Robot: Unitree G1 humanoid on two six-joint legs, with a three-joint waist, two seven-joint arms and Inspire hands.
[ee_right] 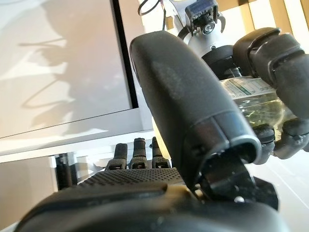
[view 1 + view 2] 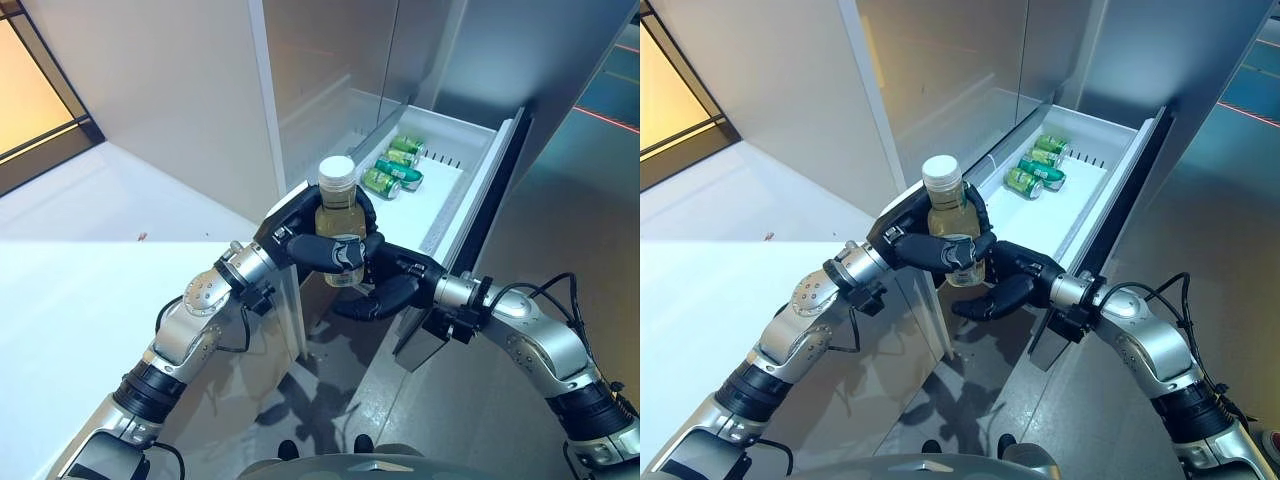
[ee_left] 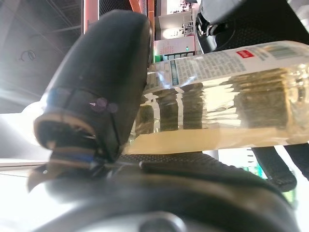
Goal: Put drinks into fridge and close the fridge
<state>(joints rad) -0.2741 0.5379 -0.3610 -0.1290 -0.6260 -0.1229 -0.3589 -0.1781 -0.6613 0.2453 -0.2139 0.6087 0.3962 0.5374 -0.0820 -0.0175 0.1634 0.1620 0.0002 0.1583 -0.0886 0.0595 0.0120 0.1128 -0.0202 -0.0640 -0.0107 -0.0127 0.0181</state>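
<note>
A clear bottle [image 2: 337,205] of pale yellow drink with a white cap stands upright in my left hand [image 2: 300,238], whose fingers and thumb curl round its middle. The left wrist view shows the bottle [image 3: 231,96] lying across that palm, behind the thumb [image 3: 96,96]. My right hand [image 2: 385,292] sits just under and beside the bottle's base, palm turned toward it and fingers relaxed. From the right wrist view, the bottle [image 1: 251,96] appears past the right thumb [image 1: 193,106]. Both hands hover in front of the open fridge drawer [image 2: 455,205].
The white drawer is pulled out, with several green cans [image 2: 395,165] lying at its far end and its dark front panel [image 2: 495,215] on the right. The fridge's grey body [image 2: 330,70] rises behind. A white counter [image 2: 90,290] lies to the left.
</note>
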